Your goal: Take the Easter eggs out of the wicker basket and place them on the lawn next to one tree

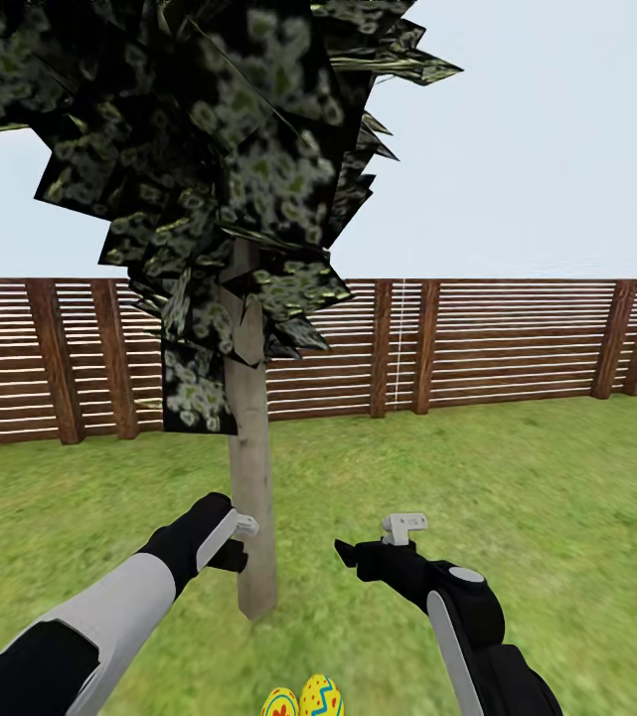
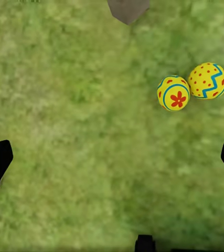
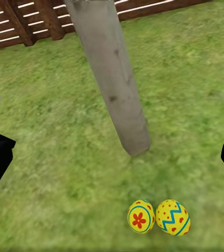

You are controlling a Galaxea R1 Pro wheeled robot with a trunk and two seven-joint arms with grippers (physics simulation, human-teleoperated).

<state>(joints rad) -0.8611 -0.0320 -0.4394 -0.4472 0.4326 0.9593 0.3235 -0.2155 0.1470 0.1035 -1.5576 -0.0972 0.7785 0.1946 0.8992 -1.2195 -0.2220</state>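
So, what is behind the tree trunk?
Behind the tree are the lawn and the brown slatted fence, with sky above. The trunk and foliage cover a strip of both, so anything there is hidden.

Bright, even, shadowless daylight; slight softness.

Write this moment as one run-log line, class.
eggs: flower egg and zigzag egg on lawn near tree | left end effector: open | right end effector: open
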